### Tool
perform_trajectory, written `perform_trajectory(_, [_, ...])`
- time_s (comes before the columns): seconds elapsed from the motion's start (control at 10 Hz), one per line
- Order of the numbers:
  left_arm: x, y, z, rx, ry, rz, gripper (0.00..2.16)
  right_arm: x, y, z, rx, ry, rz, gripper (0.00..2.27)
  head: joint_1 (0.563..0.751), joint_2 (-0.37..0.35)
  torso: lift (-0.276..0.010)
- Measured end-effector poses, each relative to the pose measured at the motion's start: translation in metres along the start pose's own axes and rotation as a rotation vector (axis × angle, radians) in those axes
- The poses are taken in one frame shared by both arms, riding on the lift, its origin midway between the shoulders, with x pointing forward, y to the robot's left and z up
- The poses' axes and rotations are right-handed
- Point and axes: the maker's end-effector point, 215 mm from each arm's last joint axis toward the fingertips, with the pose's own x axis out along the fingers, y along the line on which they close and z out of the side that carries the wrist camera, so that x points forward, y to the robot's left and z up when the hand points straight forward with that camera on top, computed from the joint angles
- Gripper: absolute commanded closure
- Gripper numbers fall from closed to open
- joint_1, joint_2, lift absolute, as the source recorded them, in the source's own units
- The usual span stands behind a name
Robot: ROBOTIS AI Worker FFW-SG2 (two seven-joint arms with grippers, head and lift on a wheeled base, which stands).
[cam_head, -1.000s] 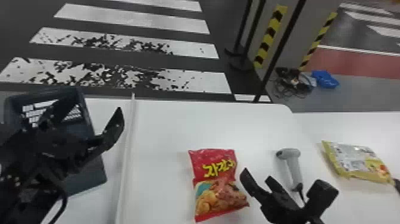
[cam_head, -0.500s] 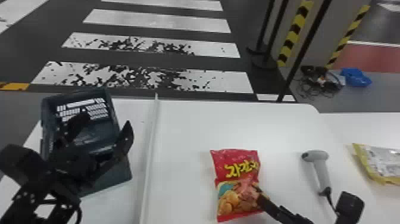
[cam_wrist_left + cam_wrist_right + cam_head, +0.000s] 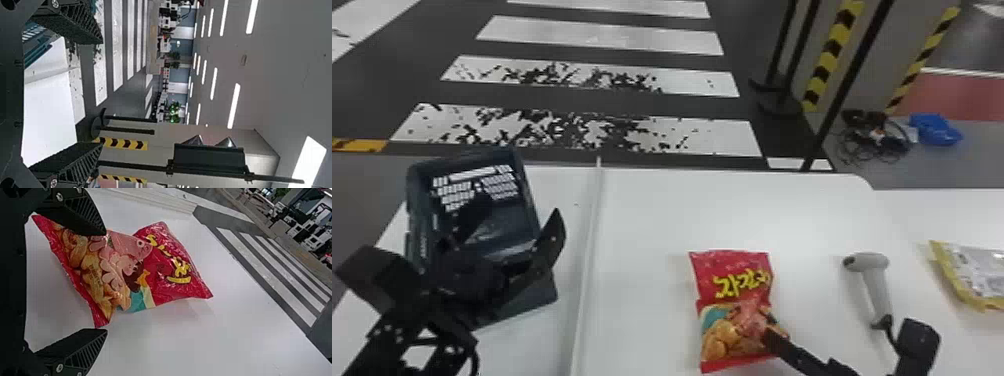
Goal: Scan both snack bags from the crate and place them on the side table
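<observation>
In the head view, my left gripper is held open over the dark crate at the left; the left wrist view has its spread fingers around nothing, gripper. A red snack bag lies on the white table. My open right gripper is at the bag's lower right, one finger overlapping it. From the right wrist, the bag lies partly between the spread fingers of the gripper, not clamped. The grey scanner rests right of the bag. Farther right lies a yellow snack bag.
A raised white strip runs along the table between crate and red bag. Past the table's far edge stand black poles, with cables and a blue bundle on the floor.
The head view has turned left, so table, crate and bags sit farther right in it. My right gripper has moved closer to the red bag, with one finger now overlapping its lower part.
</observation>
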Motion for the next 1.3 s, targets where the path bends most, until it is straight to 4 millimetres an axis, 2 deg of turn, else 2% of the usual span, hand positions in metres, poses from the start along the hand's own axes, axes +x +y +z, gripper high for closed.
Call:
perform_trajectory(0.5, [-0.003,-0.001,-0.009,-0.013,0.016,0.001,0.08,0.019,0.007,-0.018,0.060,0.077,0.047,0.14,0.695,-0.077,-0.095])
perform_trajectory(1.0, [-0.004,-0.001,-0.013,-0.021,0.025,0.002,0.08,0.026,0.013,0.000,0.161,0.047,0.125,0.16,0.695,-0.080,-0.095])
perform_trajectory(1.1, [-0.004,-0.001,-0.013,-0.021,0.025,0.002,0.08,0.030,0.012,0.002,0.185,0.045,0.137,0.29,0.695,-0.079,-0.095])
perform_trajectory(1.2, [-0.004,-0.001,-0.013,-0.022,0.025,0.002,0.08,0.033,0.011,0.001,0.204,0.046,0.147,0.62,0.695,-0.079,-0.095])
perform_trajectory(1.3, [-0.004,-0.001,-0.014,-0.023,0.027,0.002,0.08,0.035,0.010,0.001,0.223,0.045,0.160,1.46,0.695,-0.078,-0.095])
